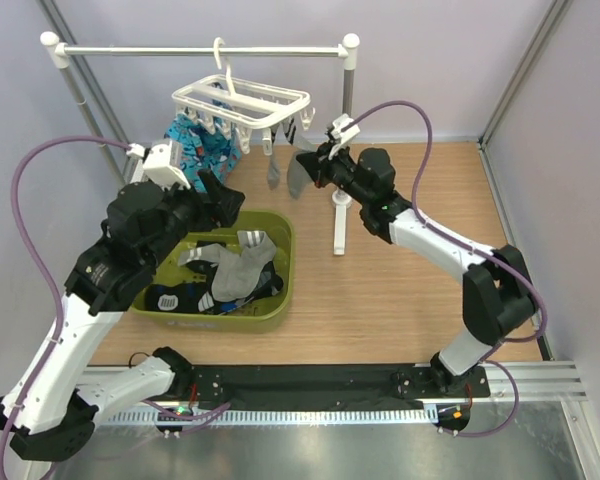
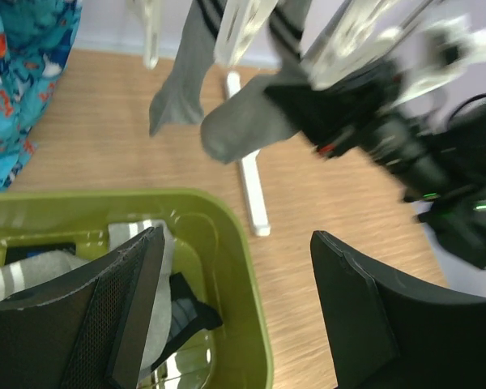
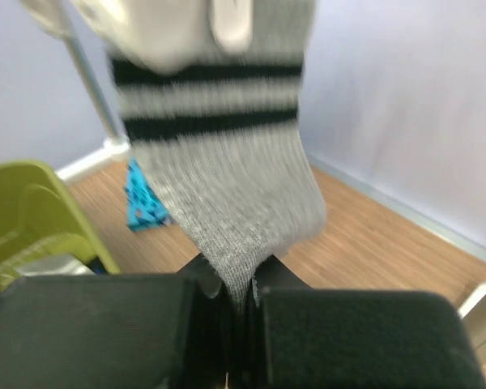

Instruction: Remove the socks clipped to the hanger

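Observation:
The white grid hanger (image 1: 242, 100) hangs by its hook from the white rail. Two grey socks with black-and-white striped cuffs hang from its clips. My right gripper (image 1: 318, 163) is shut on the right grey sock (image 1: 302, 172); in the right wrist view the sock (image 3: 227, 203) runs from a white clip (image 3: 231, 20) down between my closed jaws (image 3: 241, 304). The other grey sock (image 1: 274, 170) hangs just left of it. My left gripper (image 1: 220, 195) is open and empty above the green basket's (image 1: 280, 290) far rim; it also shows in the left wrist view (image 2: 239, 304).
The green basket holds several socks, grey striped (image 1: 242, 262) and black (image 1: 175, 298). Blue patterned cloth (image 1: 202, 140) hangs at the hanger's left side. The rail stand's white post and foot (image 1: 341, 215) stand just right of the basket, under my right arm.

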